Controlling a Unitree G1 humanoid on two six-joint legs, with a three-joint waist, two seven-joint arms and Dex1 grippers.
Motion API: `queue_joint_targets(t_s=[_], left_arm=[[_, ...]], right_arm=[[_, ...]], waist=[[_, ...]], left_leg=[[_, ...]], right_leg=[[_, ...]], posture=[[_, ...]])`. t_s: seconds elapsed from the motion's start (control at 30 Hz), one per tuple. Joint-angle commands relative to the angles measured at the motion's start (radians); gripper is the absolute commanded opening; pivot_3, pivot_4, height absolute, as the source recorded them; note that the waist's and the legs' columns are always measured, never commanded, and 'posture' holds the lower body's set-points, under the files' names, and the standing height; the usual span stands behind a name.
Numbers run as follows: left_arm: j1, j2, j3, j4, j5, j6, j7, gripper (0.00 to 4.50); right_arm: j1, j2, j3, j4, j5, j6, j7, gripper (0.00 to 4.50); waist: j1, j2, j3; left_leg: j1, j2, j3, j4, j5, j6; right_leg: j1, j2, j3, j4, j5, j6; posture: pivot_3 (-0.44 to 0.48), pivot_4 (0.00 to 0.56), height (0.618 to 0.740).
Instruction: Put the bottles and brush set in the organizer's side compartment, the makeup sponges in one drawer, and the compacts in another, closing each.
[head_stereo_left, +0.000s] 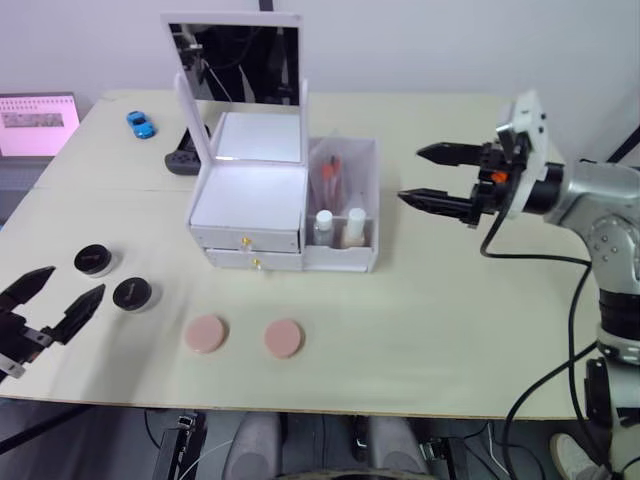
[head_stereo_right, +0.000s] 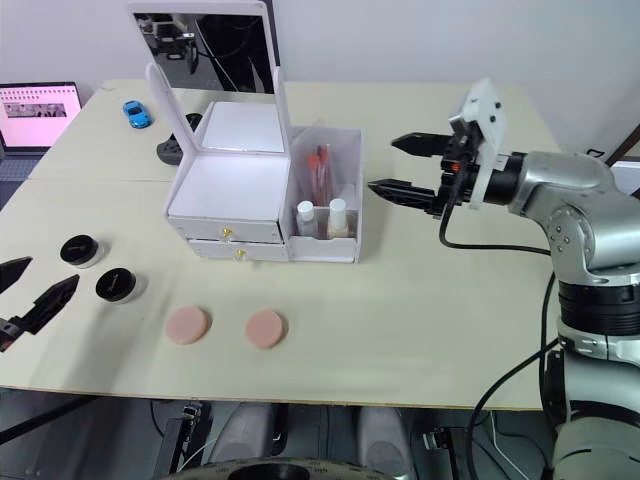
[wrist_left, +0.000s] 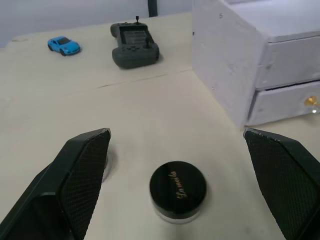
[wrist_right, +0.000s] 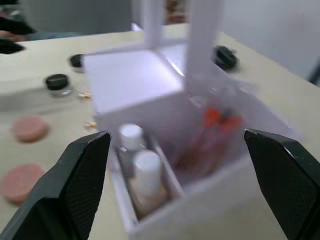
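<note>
The left end effector (head_stereo_left: 50, 300) hangs low at the table's (head_stereo_left: 450, 340) near left edge, its two fingers spread wide with nothing between them; a black compact (wrist_left: 178, 189) sits just ahead of it, at about 2 to 3 o'clock in the head view, and a second compact (head_stereo_left: 93, 259) lies up and to the left of that one. The next job looks like picking up the near compact; I would slide forward so one finger goes on each side of it, stay low, then squeeze gently at the middle so the round lid does not pop out. The drawers (head_stereo_left: 245, 250) both look shut, so one must be pulled open first.

The right end effector (head_stereo_left: 440, 178) is up in the air at 3 o'clock from the organizer (head_stereo_left: 250, 195), also spread wide and empty; the bottles (head_stereo_left: 338, 226) and the brush set (head_stereo_left: 328, 172) already stand in the side bin just beside it. Two pink sponges (head_stereo_left: 245, 336) wait on the table at 6 o'clock from the organizer.
</note>
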Motion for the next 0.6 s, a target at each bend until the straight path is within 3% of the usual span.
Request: queue_joint_targets(t_s=[0.03, 0.17, 0.33, 0.6], left_arm=[[0.03, -0.055, -0.034, -0.15, -0.032, 0.025, 0.085, 4.48], [0.082, -0.169, -0.142, -0.291, -0.017, 0.027, 0.17, 4.48], [0.104, -0.281, -0.327, -0.33, 0.121, -0.026, 0.255, 4.48], [-0.058, -0.335, -0.55, -0.291, 0.238, -0.047, 0.347, 4.48]], right_arm=[[-0.065, -0.015, 0.012, -0.057, 0.029, 0.026, 0.018, 4.47], [-0.121, -0.04, 0.031, -0.086, 0.068, 0.098, 0.05, 4.47], [-0.18, -0.037, 0.051, -0.095, 0.073, 0.128, 0.036, 4.47], [-0.194, -0.043, 0.048, -0.134, 0.075, 0.184, -0.022, 4.47]], waist=[[0.003, 0.0, 0.0], [0.004, 0.0, 0.0], [0.005, 0.0, 0.0], [0.005, -0.001, 0.0]], left_leg=[[0.0, 0.0, 0.001, 0.001, 0.0, 0.0], [0.0, -0.001, 0.003, 0.001, 0.0, 0.0], [0.0, -0.001, 0.003, -0.001, 0.0, 0.0], [0.0, 0.0, 0.002, 0.002, 0.0, 0.0]], right_leg=[[0.001, -0.001, 0.0, 0.0, 0.0, 0.0], [0.004, -0.002, 0.0, -0.001, 0.001, -0.002], [0.004, -0.001, 0.0, -0.001, 0.002, -0.003], [0.005, 0.001, 0.0, 0.0, 0.0, 0.0]], posture=[[0.0, 0.15, 0.726], [0.0, 0.15, 0.726], [0.0, 0.15, 0.726], [0.0, 0.15, 0.726]])
